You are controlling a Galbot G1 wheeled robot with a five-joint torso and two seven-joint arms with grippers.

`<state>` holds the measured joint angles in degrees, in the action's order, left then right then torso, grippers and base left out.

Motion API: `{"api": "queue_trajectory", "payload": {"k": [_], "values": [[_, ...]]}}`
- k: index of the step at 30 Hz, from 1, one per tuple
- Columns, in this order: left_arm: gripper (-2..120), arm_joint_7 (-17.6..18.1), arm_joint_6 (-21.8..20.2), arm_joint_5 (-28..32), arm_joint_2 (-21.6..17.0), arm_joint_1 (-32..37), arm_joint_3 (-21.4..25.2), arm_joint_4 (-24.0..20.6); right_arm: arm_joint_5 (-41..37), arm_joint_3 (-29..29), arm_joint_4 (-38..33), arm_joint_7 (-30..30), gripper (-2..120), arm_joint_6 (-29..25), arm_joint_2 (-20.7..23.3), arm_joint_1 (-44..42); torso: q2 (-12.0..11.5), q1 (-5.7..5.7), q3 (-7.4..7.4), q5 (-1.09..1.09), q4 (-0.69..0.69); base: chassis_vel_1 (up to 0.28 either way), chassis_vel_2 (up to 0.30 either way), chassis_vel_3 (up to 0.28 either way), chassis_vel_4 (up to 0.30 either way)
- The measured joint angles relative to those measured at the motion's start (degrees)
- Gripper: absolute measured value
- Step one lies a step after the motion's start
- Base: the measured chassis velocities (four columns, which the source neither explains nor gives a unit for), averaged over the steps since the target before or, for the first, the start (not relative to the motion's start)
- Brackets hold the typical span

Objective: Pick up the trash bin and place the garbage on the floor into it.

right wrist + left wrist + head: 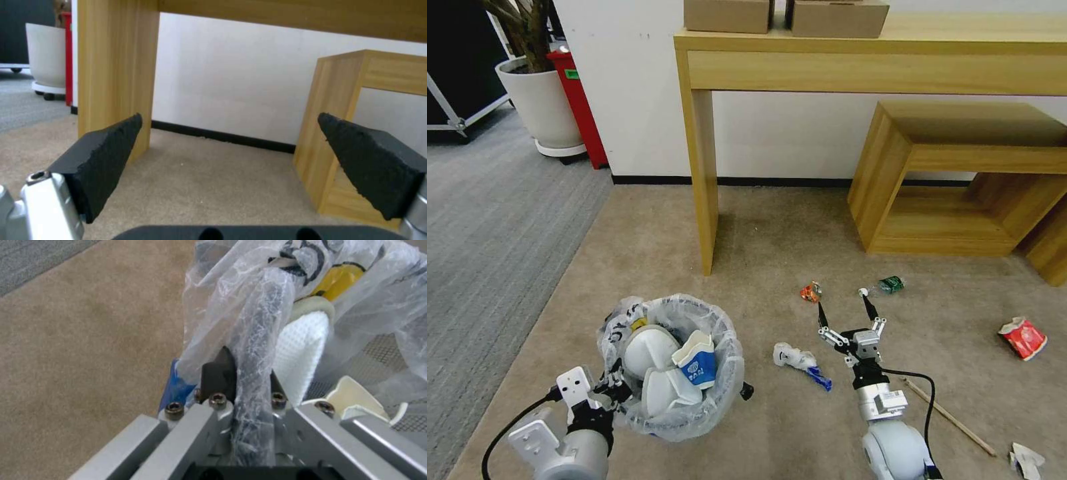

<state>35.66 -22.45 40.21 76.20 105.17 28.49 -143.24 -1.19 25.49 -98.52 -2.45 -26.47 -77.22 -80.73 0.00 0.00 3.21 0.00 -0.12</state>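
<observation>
The trash bin point(720, 393), lined with a crinkly plastic bag, is at the lower left on the beige floor point(774, 240). It holds two white slippers point(654, 373) and a white-and-blue paper cup point(697, 365). My left gripper point(616, 388) is shut on the bin's near rim; in the left wrist view my left gripper point(249, 368) pinches the bag-wrapped rim point(260, 323). My right gripper point(844, 308) hangs open over the carpet, empty, between an orange-red wrapper point(810, 291) and a green bottle point(888, 285). More garbage lies around: a white-and-blue wrapper point(800, 360), a red packet point(1022, 338), a wooden stick point(950, 417), a paper scrap point(1025, 460).
A tall wooden table point(700, 167) with cardboard boxes point(727, 13) stands against the wall, with a low wooden shelf point(894, 173) beneath it. A white plant pot point(544, 107) and a red object point(580, 107) stand at the back left beside grey carpet point(487, 220).
</observation>
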Motion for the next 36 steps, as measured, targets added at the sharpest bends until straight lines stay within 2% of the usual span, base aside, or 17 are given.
{"api": "queue_trajectory", "payload": {"k": [15, 36], "values": [[0, -0.83, 0.53, -2.16, 1.02, 0.54, -1.67, 0.37, 0.07, 0.67, 0.16, 0.23, 100, -1.33, 0.32, -0.85, 0.00, 0.00, 0.00, 0.00, 0.00, 0.000, 0.000, 0.000, 0.000], [0, -1.22, 1.29, -5.20, 2.92, 2.18, -3.37, 0.47, -0.57, 0.73, 0.26, -0.24, 100, -4.30, 1.26, -1.34, 0.00, 0.00, 0.00, 0.00, 0.01, -0.051, -0.044, -0.046, -0.051]]}}
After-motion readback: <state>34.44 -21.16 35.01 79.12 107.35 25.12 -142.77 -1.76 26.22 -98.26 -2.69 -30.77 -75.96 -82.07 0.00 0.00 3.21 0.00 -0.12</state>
